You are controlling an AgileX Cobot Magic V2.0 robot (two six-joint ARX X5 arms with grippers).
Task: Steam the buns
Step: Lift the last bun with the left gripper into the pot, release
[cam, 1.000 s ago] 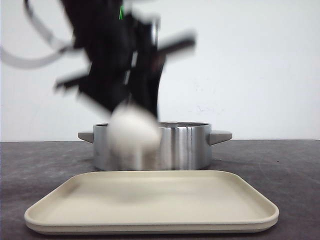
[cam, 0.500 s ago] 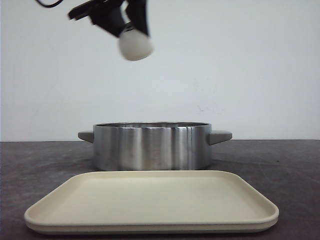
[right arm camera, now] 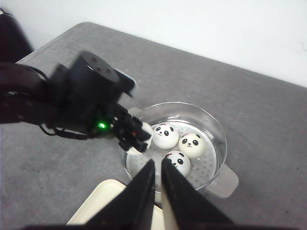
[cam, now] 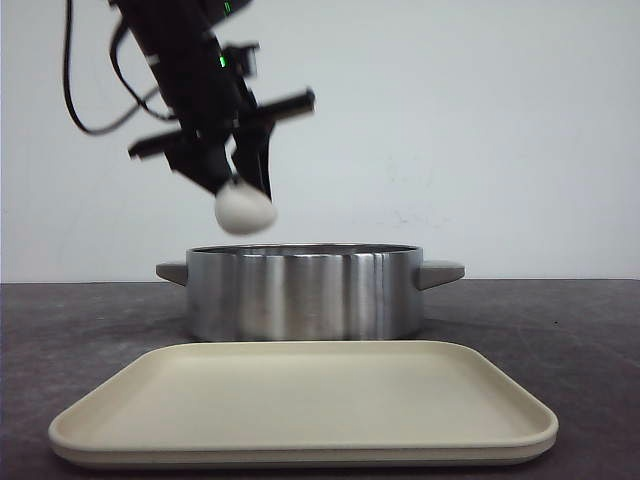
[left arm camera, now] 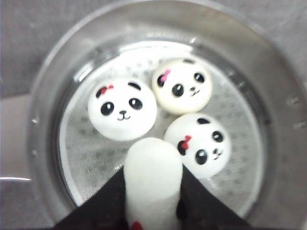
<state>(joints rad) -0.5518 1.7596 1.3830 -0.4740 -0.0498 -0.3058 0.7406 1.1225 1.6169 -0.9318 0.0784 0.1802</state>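
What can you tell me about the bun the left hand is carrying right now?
The carried bun is white, smooth and soft-looking, squeezed narrow between the left hand's black fingers. It hangs in the air just above the steel pot's rim, over its left side, touching only the fingers. Its face is mostly hidden; a dark patch and a bit of red peek out low down in the left wrist view.

Pot (cam: 305,292) behind the tray (cam: 300,405), both on the table (cam: 560,330). Three buns (left arm camera: 122,109) (left arm camera: 182,86) (left arm camera: 199,143) inside the pot on the steamer rack (left arm camera: 96,158), clustered and touching. Fourth bun (cam: 244,209) above the pot's left rim, between the left gripper (cam: 235,180) fingers.
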